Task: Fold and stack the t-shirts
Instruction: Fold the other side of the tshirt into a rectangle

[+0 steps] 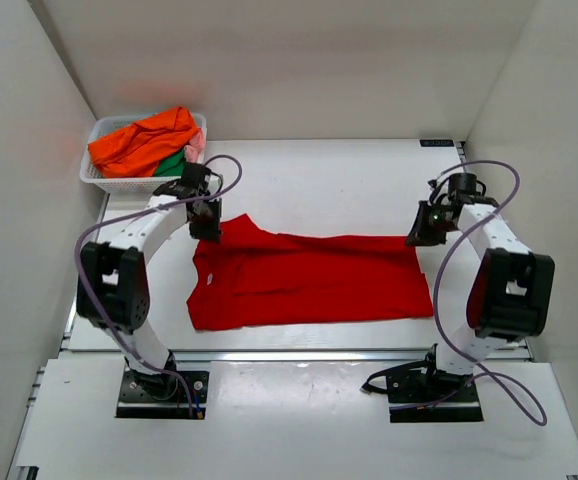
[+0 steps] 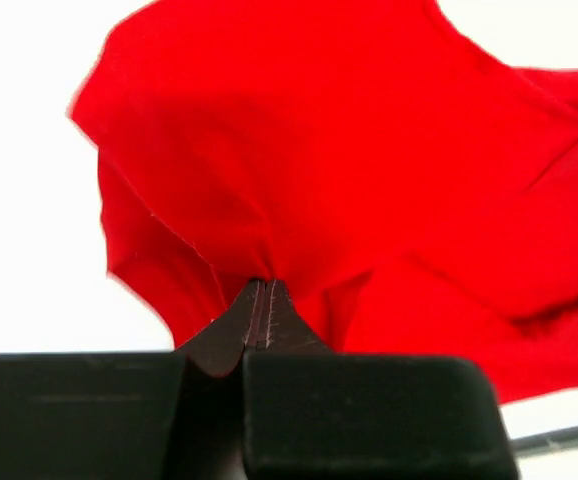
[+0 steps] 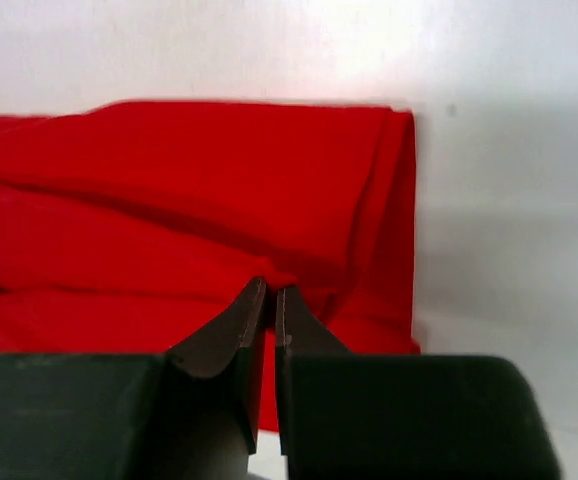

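The red shirt (image 1: 309, 280) lies mostly flat on the white table (image 1: 319, 180), its long axis running left to right between the 2 arms. The end with a sleeve bulge lies toward the left arm, and the straight edge lies toward the right arm.

The left gripper (image 1: 207, 228) is clenched on the far left corner, where the cloth bunches up to its tips (image 2: 259, 300). The right gripper (image 1: 421, 235) is pinched on the far right corner, with red cloth showing between its nearly closed tips (image 3: 272, 300).

Beyond the left gripper, in the far left corner of the table, a white mesh basket (image 1: 94, 175) holds 3 other shirts. An orange shirt (image 1: 144, 140) lies on top, with a green shirt (image 1: 172, 163) and a pink shirt (image 1: 197, 148) peeking out at its right. The basket stands near the left gripper but apart from the red shirt.
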You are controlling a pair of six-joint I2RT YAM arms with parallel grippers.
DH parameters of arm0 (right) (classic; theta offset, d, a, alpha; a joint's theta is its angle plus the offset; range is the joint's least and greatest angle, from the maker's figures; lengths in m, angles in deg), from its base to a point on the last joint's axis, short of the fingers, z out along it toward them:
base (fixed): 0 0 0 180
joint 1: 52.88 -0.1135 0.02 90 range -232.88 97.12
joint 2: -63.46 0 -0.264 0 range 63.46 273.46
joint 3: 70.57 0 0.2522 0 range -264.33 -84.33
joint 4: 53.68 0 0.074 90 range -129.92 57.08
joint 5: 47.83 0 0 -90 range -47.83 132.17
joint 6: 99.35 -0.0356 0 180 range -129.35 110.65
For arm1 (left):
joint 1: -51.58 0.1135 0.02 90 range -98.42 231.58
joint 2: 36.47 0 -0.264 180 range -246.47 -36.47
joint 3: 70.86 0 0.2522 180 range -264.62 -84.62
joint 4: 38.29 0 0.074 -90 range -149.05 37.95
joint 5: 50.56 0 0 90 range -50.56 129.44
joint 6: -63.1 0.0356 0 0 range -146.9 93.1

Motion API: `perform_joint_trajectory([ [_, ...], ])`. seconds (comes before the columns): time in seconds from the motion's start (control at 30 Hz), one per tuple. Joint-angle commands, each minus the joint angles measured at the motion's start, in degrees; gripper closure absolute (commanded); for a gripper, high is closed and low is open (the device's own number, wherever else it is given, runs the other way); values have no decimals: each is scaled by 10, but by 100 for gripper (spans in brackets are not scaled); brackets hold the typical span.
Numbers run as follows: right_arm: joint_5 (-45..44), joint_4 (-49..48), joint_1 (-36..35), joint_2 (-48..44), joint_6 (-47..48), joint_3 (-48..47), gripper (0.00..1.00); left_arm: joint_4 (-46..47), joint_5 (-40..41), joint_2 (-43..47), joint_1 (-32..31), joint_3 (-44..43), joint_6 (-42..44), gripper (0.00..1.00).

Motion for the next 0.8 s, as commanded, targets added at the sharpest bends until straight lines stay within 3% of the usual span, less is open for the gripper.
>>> perform_joint_trajectory([
  [0.0,3,-15,12,-72,15,37,100,42,-19,95,7,39,5,100],
  [0.4,-17,14,36,-174,21,122,100,59,-43,216,-7,153,1,100],
  [0.77,-50,18,19,-175,10,163,100,55,-48,287,-28,228,-4,100],
])
